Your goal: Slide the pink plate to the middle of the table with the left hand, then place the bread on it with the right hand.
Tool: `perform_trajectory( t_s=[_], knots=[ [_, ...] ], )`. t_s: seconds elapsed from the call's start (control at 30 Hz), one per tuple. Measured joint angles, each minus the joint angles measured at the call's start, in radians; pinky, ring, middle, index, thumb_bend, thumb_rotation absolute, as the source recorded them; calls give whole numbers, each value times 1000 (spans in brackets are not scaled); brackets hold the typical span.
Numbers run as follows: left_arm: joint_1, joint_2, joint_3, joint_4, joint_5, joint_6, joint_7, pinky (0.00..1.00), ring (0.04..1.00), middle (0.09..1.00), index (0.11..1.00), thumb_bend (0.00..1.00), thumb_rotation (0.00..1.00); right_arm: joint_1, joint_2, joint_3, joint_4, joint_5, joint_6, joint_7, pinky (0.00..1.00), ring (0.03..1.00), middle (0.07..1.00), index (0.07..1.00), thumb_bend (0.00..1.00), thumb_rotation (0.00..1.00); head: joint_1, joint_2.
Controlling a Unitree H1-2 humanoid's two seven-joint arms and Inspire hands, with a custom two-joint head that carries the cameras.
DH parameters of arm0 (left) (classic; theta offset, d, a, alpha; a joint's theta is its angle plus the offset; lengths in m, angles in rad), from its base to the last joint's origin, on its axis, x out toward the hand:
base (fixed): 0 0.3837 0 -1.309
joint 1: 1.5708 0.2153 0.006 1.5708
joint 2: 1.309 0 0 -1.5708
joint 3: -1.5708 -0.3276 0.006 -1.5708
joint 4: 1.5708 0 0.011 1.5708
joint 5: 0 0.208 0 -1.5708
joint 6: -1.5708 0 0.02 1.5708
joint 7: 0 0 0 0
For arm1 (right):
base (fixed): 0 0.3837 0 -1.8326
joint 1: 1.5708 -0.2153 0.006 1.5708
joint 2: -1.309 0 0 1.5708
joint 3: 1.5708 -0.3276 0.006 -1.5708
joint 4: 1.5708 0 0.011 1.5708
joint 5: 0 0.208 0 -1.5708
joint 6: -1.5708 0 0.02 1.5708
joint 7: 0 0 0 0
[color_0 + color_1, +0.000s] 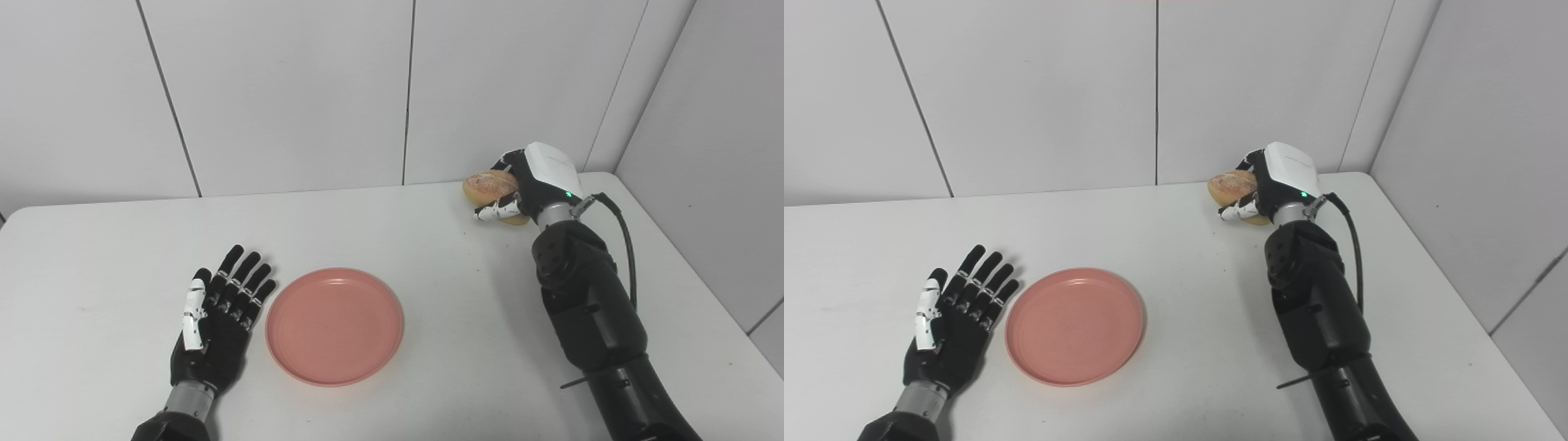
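We judge the round pink plastic plate (334,326) centred on the tabletop (429,245); left hand (219,320) lies released, right hand (527,184) grasps the crusty brown bread roll (490,185) at upper right, placement remaining.

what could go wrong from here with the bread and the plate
1. The right hand wraps only part of the round crusty bread roll, so it could slip out in transit.
2. The flat pink plastic plate lies beside the open left hand; a low carry might nudge either.
3. The roll is near the white table's far edge.
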State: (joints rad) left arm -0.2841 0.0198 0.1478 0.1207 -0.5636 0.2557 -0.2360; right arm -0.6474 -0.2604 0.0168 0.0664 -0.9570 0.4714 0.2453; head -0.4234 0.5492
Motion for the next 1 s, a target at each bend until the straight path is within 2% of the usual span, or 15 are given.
perform_trajectory(
  t_s=[0.17,0.23,0.37,0.43,0.5,0.77,0.83,1.0],
  knots=[
    [4,-3,-12,-2,19,-13,0,910,896,899,889,353,1000,0,12,21,-72,-16,0,40,291,383,455,512,524,0,31,5],
    [9,-6,-16,-6,24,-20,0,898,887,891,880,358,1000,0,16,38,-95,-16,1,54,287,378,446,521,522,0,70,5],
    [24,-27,-28,-22,53,-39,12,900,889,893,884,362,1000,2,43,68,-156,-22,1,74,265,359,437,525,521,0,100,5],
    [29,-39,-36,-31,70,-41,22,900,888,890,876,363,1000,3,59,93,-170,-20,1,74,275,365,444,523,522,1,141,11],
    [33,-49,-45,-40,88,-42,34,900,887,888,871,366,1000,8,76,121,-187,-10,1,74,277,361,439,527,521,2,144,11],
    [39,-85,-67,-57,164,-63,89,913,894,895,870,387,1000,24,120,217,-217,7,1,72,289,371,441,527,521,4,250,29],
    [42,-98,-73,-60,185,-76,103,917,900,900,874,389,1000,24,124,239,-220,6,0,71,291,376,442,529,521,3,250,29],
    [45,-110,-92,-61,240,-94,125,925,911,907,885,398,1000,28,128,285,-220,7,-4,69,267,353,429,533,520,1,322,38]
  ],
)
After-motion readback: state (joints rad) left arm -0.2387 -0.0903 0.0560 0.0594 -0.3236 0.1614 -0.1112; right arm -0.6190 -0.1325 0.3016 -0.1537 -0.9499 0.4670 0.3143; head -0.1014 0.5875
